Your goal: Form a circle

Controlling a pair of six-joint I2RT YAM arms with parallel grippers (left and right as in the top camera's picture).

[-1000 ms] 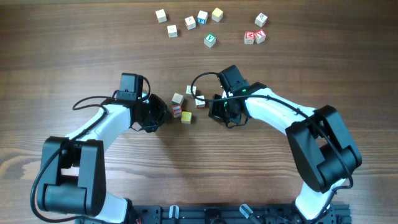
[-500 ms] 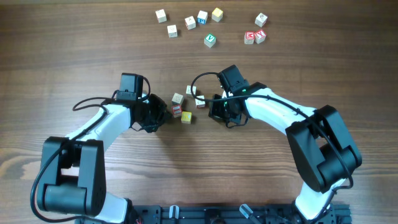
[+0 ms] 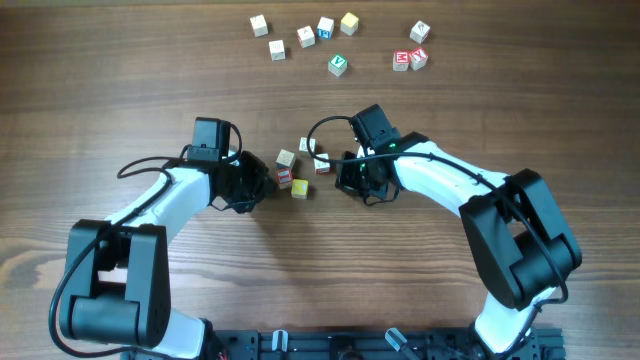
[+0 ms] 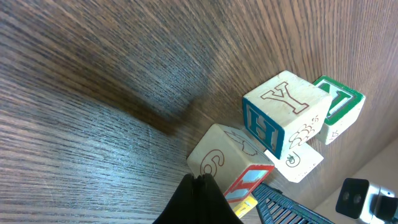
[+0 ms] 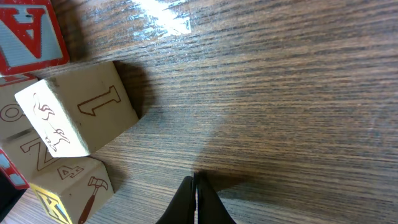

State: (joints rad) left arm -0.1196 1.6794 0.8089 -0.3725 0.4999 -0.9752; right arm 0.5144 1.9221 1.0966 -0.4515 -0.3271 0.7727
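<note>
Circle of cubes between two closed claws
The circle (image 3: 301, 168) lies mid-bench (image 3: 300, 270). The left claw (image 4: 198, 182), pinched together and empty, sits just beside its left edge. The right claw (image 5: 194, 179), likewise together, sits near its right edge.

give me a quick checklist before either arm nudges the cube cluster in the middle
1. Left gripper shut and empty: ok.
2. Right gripper shut and empty: ok.
3. Right gripper apart from the cube marked 1: ok, wood grain shows between them.
4. Left gripper apart from the nearest pale cube: cannot tell, its tip sits right at that cube's edge.
5. Cube cluster forms an even ring: cannot tell, the five cubes are too small overhead to judge gaps.
6. Spare cubes at the far edge out of both arms' way: ok.
</note>
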